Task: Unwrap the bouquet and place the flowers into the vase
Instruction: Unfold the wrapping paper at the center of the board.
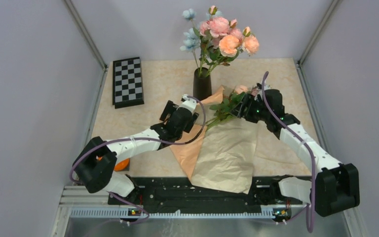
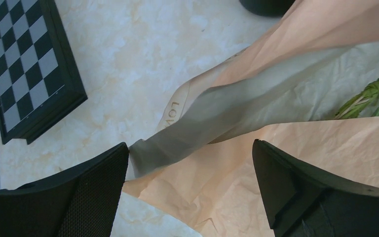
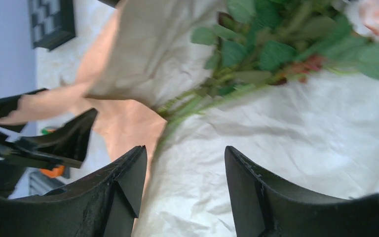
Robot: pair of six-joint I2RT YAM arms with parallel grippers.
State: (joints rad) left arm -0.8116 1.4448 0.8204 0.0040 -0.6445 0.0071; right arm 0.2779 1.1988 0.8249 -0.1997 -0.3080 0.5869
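Observation:
The bouquet's wrapping lies opened out on the table, with tan kraft paper [image 1: 229, 158] over peach paper [image 1: 190, 148]. The flowers [image 1: 225, 106] lie across its top end, a pale pink rose [image 1: 240, 89] toward the back. Behind them, the black vase [image 1: 202, 86] holds a taller pink, orange and blue bunch. My left gripper [image 2: 190, 148] is open above the peach paper [image 2: 237, 187], a raised paper fold [image 2: 217, 116] by its left finger. My right gripper [image 3: 185, 153] is open over the kraft paper [image 3: 286, 143], nothing between its fingers. The green stems [image 3: 197, 98] lie just ahead of it.
A folded chessboard [image 1: 128, 81] lies at the back left of the table. A small orange object [image 1: 122, 164] sits under the left arm. Grey walls close in both sides. The two grippers [image 1: 193, 107] [image 1: 240, 106] stand close together near the vase.

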